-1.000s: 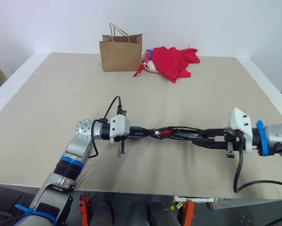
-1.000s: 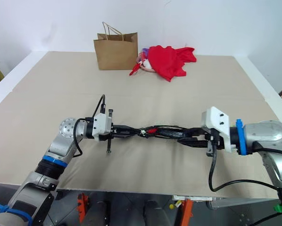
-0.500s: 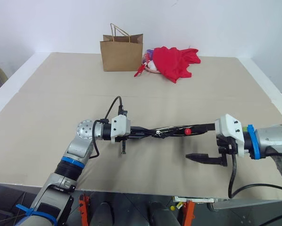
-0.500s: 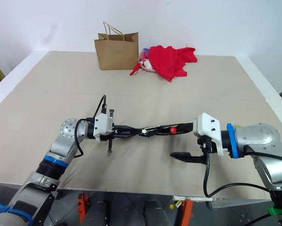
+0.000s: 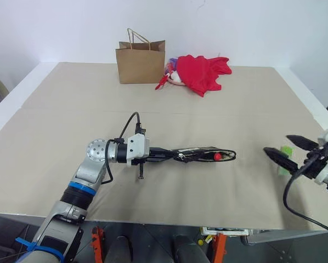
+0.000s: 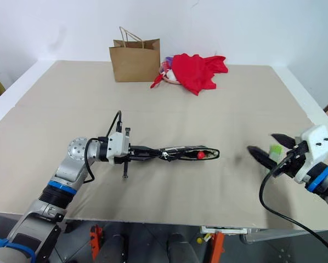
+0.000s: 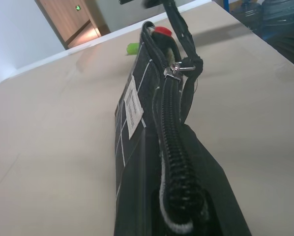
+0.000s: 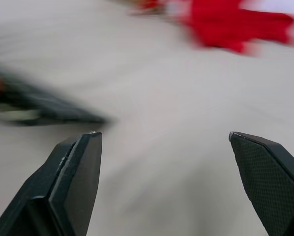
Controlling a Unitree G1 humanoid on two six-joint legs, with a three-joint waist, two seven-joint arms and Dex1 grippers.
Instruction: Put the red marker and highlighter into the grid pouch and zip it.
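The grid pouch (image 5: 194,155) stretches level to the right from my left gripper (image 5: 159,154), which is shut on its near end. The left wrist view shows its white grid lines, label and zipper pull (image 7: 175,69); the mouth gapes at the far end. The red marker (image 5: 217,156) pokes out of that mouth as a red tip (image 7: 162,31). The lime-green highlighter (image 5: 286,150) lies on the table at the right. My right gripper (image 5: 276,143) hovers there, open and holding nothing, with one finger crossing in front of the highlighter.
A brown paper bag (image 5: 141,61) stands at the back of the table, with a red cloth heap (image 5: 203,71) beside it. The table's right edge (image 5: 312,101) runs close behind the highlighter. Bare tabletop lies between the pouch and my right gripper.
My right gripper let go of the pouch's far end, opened wide and swung away to the right, beside the highlighter. The left gripper and the pouch kept still.
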